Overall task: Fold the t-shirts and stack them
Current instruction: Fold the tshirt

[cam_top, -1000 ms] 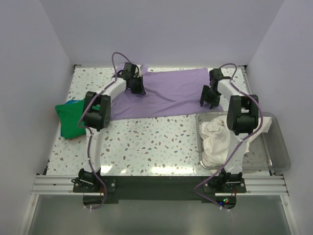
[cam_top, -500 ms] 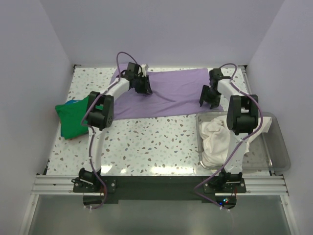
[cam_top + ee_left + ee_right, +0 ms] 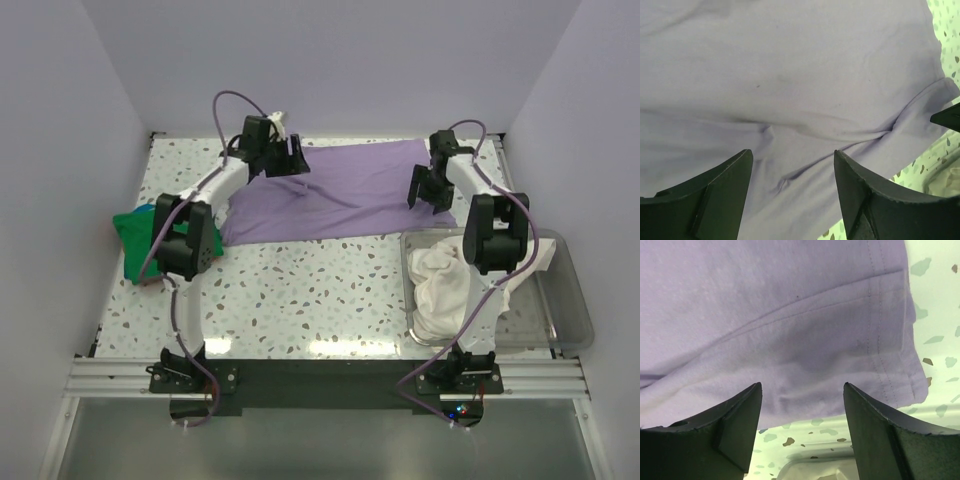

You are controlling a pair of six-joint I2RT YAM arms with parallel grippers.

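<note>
A lavender t-shirt lies spread across the far half of a speckled table. The left gripper hovers over the shirt's left part, its fingers apart with nothing between them. Directly beneath it runs a crease, trailing off to its right. The right gripper hangs over the shirt's right end, also spread wide and empty. The stitched hem lies just to its right and the cloth's edge just below its fingertips.

A green t-shirt sits bunched well off to the left gripper's near left. A cream t-shirt is heaped in a clear bin close on the near side of the right gripper.

The step in hand looks like taking fresh holds on the lavender shirt for a fold. To do it well, each gripper should come straight down onto an edge and pinch a single layer. The left side would do better gripping beyond the crease, so the wrinkle pulls flat. Both should then lift together and evenly, to keep the hem square.
</note>
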